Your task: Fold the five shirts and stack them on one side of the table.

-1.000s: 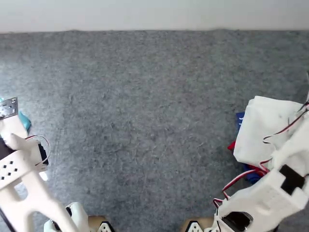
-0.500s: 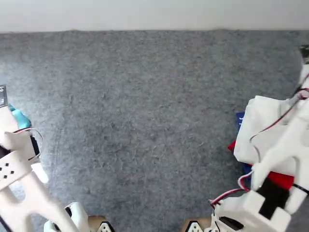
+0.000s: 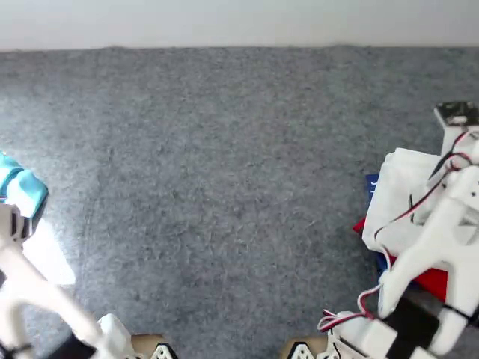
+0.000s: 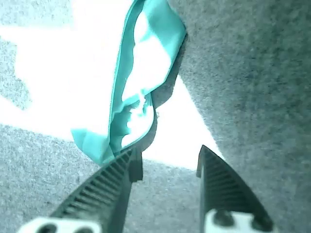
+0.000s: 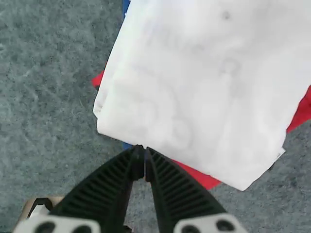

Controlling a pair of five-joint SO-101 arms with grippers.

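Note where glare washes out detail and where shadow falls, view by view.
Left wrist view: white patch beside the teal shirt blown out flat; dark shadow under the shirt's edge. High view: same patch glares at left. Right wrist view: white shirt evenly lit.

Stack at the table's right edge: a folded white shirt [image 3: 408, 198] lies flat on top. It covers most of a red shirt [image 3: 432, 281], whose edges show on two sides, and a blue shirt [image 3: 372, 185], of which a corner and a thin edge show. At the left edge, well apart from the stack: a teal shirt [image 3: 21, 185], unfolded and bunched.
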